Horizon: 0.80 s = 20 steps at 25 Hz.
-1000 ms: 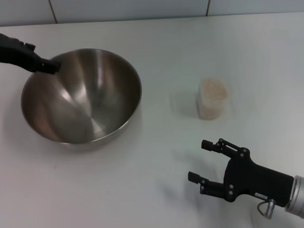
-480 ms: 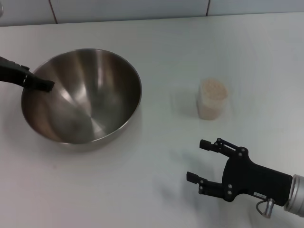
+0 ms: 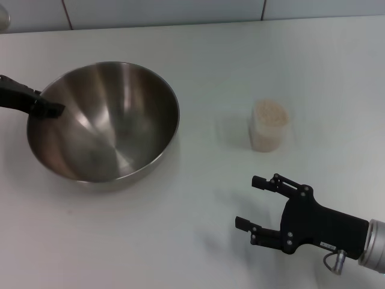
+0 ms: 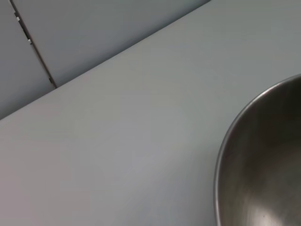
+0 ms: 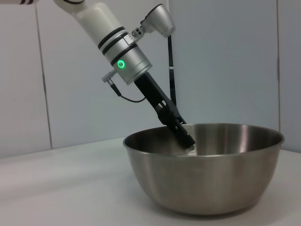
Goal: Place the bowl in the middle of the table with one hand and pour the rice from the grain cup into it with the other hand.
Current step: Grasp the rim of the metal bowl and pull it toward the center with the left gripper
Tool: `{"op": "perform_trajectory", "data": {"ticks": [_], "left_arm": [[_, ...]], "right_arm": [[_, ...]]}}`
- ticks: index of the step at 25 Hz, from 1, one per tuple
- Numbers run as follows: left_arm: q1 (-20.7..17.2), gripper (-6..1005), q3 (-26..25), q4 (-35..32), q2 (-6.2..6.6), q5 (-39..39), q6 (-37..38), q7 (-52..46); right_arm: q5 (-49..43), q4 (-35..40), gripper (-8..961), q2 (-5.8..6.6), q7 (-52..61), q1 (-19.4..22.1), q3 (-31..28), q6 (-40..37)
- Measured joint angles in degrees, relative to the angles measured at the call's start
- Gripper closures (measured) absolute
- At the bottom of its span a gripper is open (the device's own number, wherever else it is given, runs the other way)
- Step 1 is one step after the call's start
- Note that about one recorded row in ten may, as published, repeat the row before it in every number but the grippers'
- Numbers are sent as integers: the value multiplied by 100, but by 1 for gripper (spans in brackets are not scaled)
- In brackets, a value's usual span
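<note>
The steel bowl (image 3: 114,132) rests on the white table (image 3: 204,66), left of centre. My left gripper (image 3: 48,108) is at the bowl's left rim; in the right wrist view this left gripper (image 5: 186,139) dips just behind the rim of the bowl (image 5: 207,183). The left wrist view takes in only an arc of the bowl (image 4: 263,179). The grain cup (image 3: 266,137) stands upright to the right of centre, with rice (image 3: 270,112) up to its top. Nearer the front edge, below the cup, my right gripper (image 3: 249,201) hangs open and holds nothing.
A tiled wall (image 3: 162,11) runs along the table's far edge. Bare tabletop (image 3: 210,138) lies between bowl and cup, about a cup's width to spare on each side.
My left gripper has come down lower at the bowl's left rim. The bowl and cup have stayed put. The right gripper has hardly moved.
</note>
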<state>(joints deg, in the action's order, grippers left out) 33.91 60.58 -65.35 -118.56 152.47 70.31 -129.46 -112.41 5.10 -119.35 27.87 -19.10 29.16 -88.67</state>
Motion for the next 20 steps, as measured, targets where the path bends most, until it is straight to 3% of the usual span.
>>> {"op": "perform_trajectory", "data": {"ticks": [3, 6, 11, 19, 20], "left_arm": [[4, 344, -22, 22, 3, -11, -14, 1], [20, 550, -13, 23, 7, -5, 1, 2], [78, 777, -12, 84, 18, 1, 62, 3], [256, 899, -262, 222, 38, -31, 275, 7], [411, 907, -559, 293, 41, -35, 456, 77]], "right_arm": [[0, 0, 166, 0, 5, 6, 2, 3], [0, 0, 167, 0, 5, 9, 2, 4], [0, 0, 169, 0, 7, 11, 2, 7], [0, 0, 172, 0, 8, 12, 2, 8], [0, 0, 173, 0, 8, 12, 2, 8]]}}
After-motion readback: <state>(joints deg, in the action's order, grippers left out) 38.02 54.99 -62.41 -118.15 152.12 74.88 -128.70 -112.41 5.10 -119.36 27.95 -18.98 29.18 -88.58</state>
